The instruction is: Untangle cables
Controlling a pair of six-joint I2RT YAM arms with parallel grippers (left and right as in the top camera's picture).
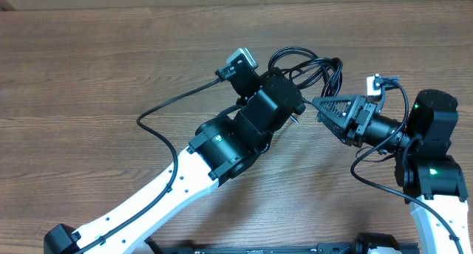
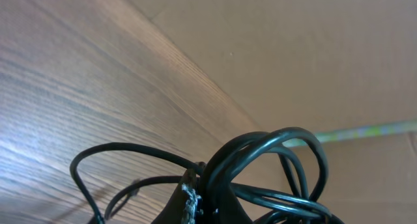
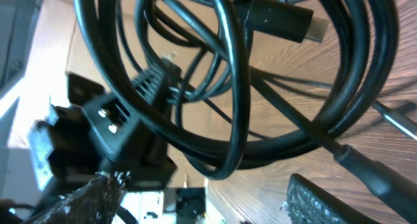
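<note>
Left tool clamped on cables, seemingly; right tool jaws apart, loops just ahead

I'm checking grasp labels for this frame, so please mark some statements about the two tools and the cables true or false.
1. The left tool is shut on the cables. True.
2. The right tool is clamped shut. False: its fingers stand wide apart, with the cable loops in front of them.
3. The cables are laid out in one straight line. False: they form a bundle of overlapping loops.
4. A black plug end shows in the right wrist view. True.
5. The table has a wood-grain surface. True.
</note>
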